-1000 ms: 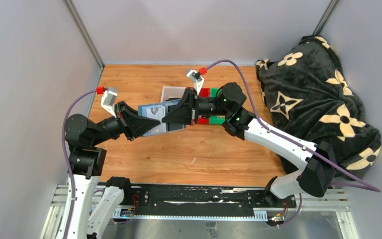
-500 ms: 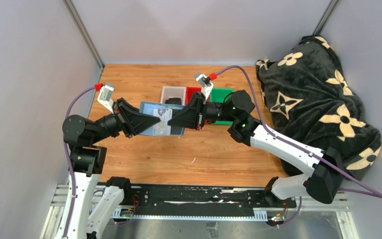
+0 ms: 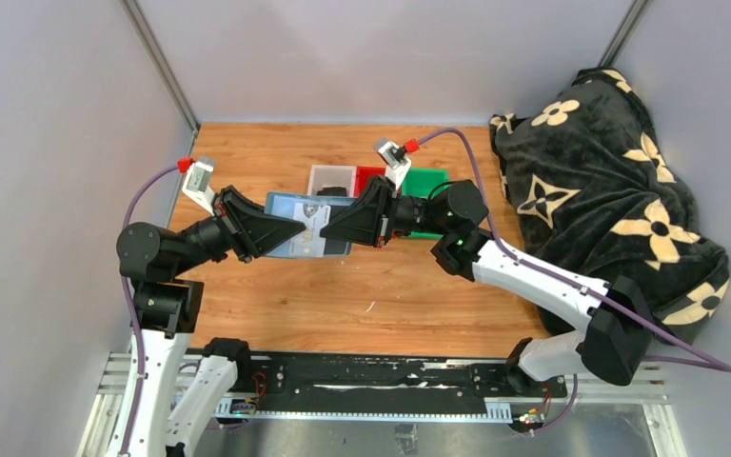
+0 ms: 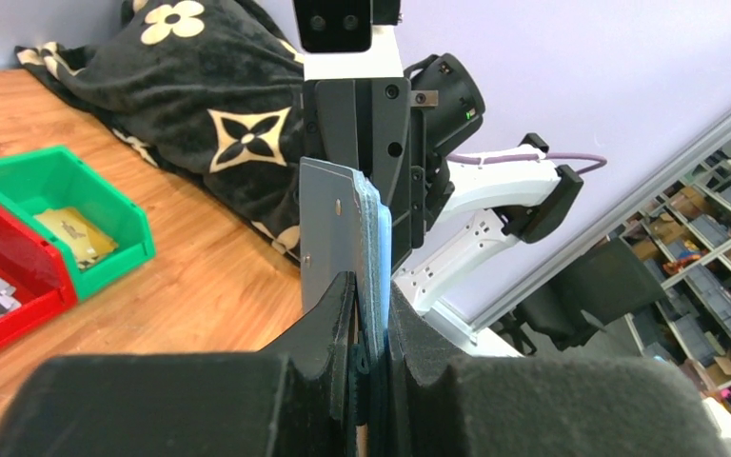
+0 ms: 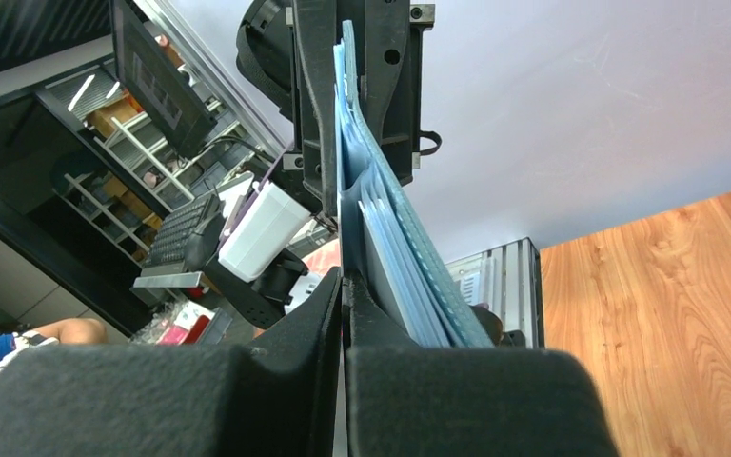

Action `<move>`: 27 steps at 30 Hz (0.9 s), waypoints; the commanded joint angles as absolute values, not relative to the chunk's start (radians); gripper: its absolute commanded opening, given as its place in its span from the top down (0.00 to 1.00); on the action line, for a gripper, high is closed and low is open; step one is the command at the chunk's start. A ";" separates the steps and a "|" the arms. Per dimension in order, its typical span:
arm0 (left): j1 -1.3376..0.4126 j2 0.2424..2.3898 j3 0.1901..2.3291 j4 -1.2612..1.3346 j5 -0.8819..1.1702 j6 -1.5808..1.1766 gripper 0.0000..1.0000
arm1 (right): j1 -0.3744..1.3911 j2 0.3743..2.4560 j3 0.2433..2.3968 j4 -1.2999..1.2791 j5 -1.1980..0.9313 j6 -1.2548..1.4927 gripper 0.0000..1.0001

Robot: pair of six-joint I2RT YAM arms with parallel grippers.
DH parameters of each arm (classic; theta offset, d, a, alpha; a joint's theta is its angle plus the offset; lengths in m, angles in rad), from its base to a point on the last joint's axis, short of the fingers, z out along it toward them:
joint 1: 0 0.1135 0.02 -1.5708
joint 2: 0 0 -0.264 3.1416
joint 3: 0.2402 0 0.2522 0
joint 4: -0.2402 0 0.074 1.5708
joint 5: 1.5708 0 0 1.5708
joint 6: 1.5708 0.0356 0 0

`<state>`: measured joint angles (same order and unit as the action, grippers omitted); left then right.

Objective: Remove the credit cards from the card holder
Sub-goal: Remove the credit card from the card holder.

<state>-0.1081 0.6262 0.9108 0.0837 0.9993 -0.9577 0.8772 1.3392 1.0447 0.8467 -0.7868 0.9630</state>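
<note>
The slate-blue card holder [image 3: 295,246] hangs in the air between both arms, over the wooden table. My left gripper [image 3: 281,231] is shut on its left end, and in the left wrist view the jaws [image 4: 369,305] pinch the grey and blue layers of the holder [image 4: 328,219]. My right gripper [image 3: 333,231] meets it from the right. In the right wrist view the right gripper [image 5: 344,286] is shut on the holder's light-blue layers [image 5: 390,238]. A pale card with an emblem [image 3: 312,215] shows on the holder's upper face.
A white bin [image 3: 331,178], a red bin [image 3: 369,176] and a green bin [image 3: 424,181] stand in a row behind the grippers. The green bin [image 4: 57,205] holds a yellow item. A black flowered blanket [image 3: 609,209] is heaped at the right. Grey walls close in the table.
Over the last second both grippers and the holder rose slightly. The right arm moved slightly right, and the bins now show a little more. The holder looks spread wider.
</note>
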 commanded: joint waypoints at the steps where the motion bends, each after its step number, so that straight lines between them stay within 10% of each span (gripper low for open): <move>1: -0.109 0.617 0.948 0.151 0.974 -0.989 1.00 | 0.881 1.360 0.997 1.035 -0.741 1.049 0.99; 15: -0.110 0.617 0.953 0.166 0.943 -0.996 1.00 | 0.880 1.301 0.907 1.028 -0.693 1.031 0.99; 27: -0.109 0.619 0.959 0.154 0.946 -0.981 1.00 | 0.881 1.354 0.973 1.124 -0.715 1.128 0.66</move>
